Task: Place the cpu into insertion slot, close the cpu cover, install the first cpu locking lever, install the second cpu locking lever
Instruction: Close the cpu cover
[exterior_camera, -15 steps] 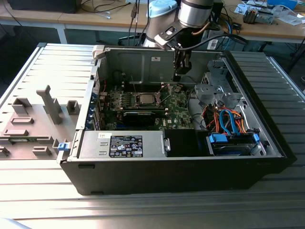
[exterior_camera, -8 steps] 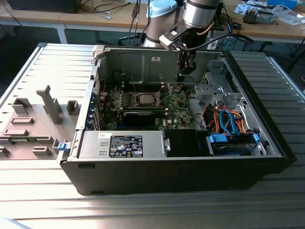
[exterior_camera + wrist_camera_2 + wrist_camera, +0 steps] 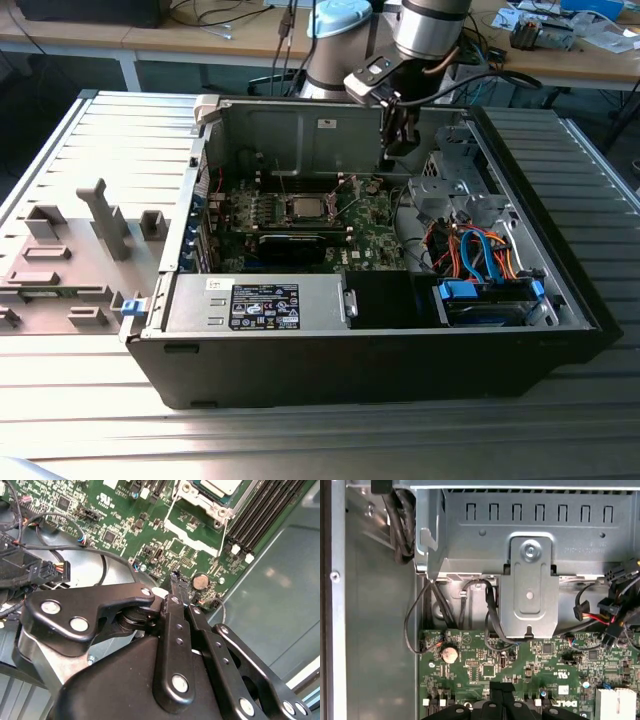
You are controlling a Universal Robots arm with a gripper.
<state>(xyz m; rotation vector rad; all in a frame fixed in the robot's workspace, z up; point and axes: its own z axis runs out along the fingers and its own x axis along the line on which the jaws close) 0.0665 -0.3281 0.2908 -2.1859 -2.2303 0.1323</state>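
The cpu point(image 3: 306, 207) lies silver face up in the insertion slot point(image 3: 289, 209) on the green board inside the open computer case. In the second wrist view the cpu point(image 3: 222, 485) has the silver cpu cover point(image 3: 202, 499) framing it. Two thin wire locking levers point(image 3: 167, 515) point(image 3: 223, 532) stick out from the socket's sides. My gripper point(image 3: 398, 142) hangs above the board, toward the exterior view's right of the slot and apart from it. Its black fingers point(image 3: 176, 582) meet at the tips, shut, with nothing between them, near a coin battery point(image 3: 200, 581).
Long memory slots point(image 3: 265, 505) run beside the socket. A long black card point(image 3: 290, 243) lies in front of it. A power supply point(image 3: 255, 303), a metal drive cage point(image 3: 450, 170) and loose cables point(image 3: 470, 250) crowd the case. A grey fixture point(image 3: 105, 215) stands outside.
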